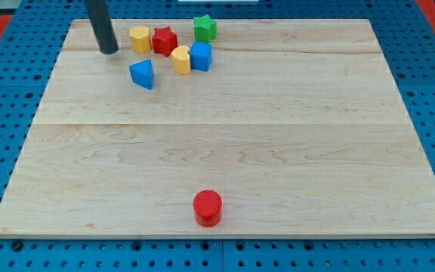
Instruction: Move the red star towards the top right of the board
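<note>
Red star sits near the view's top of the bench, a bit left of the middle. It is in a small bunch of blocks. A yellow block with flat sides sits just beside it on the view's left, and the two look like they touch. Another yellow block sits just below the star, toward the view's right, very close to it. A blue cube is pressed against that yellow block on its right side. A green block with bumpy edges sits up and to the right of the star, near but apart. A blue triangle block sits lower down, to the view's left of the bunch, on its own.

My tip rests on the bench to the view's left of the yellow block by the star. It is near that block but does not touch it. The dark rod goes up from the tip and leans a little to the left. The arm has no fingers, so nothing opens, closes or holds.

A red round block stands far away, close to the view's bottom edge, well apart from all the others.
</note>
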Robot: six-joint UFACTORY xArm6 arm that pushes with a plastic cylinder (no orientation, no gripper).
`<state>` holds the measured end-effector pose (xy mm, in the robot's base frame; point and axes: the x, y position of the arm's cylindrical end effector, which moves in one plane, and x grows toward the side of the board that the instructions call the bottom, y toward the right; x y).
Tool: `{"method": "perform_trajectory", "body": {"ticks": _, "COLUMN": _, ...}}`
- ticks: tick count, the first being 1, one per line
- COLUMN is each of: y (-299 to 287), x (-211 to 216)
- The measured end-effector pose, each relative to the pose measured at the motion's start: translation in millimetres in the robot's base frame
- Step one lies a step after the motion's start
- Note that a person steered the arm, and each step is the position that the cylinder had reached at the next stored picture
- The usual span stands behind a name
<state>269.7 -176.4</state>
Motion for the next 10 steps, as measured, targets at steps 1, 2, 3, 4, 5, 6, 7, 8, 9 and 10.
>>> {"method": "perform_trajectory", "body": {"ticks": 1, "y": -1.6, "x": -11.7}}
{"method": "perform_trajectory", "body": {"ticks": 2, "y": -31.7, "x": -29.6}}
{"method": "perform_trajectory", "body": {"ticks": 3, "y": 35.5, "x": -30.4}}
{"method": "perform_trajectory", "body": {"ticks": 4, "y": 120.2, "x": -14.4}}
{"method": "perform_trajectory", "body": {"ticks": 5, "y": 193.9, "x": -2.2}}
{"method": "perform_trajectory", "body": {"ticks": 6, "y": 255.1, "x": 1.0}}
{"method": "perform_trajectory", "body": {"ticks": 7, "y": 287.0, "x": 6.1}}
{"method": "perform_trajectory", "body": {"ticks": 8, "y": 261.6, "x": 38.9}}
{"method": "perform_trajectory", "body": {"ticks": 9, "y": 307.0, "x": 50.5}}
{"method": "perform_trajectory", "body": {"ticks": 10, "y": 315.0, "x": 18.0}}
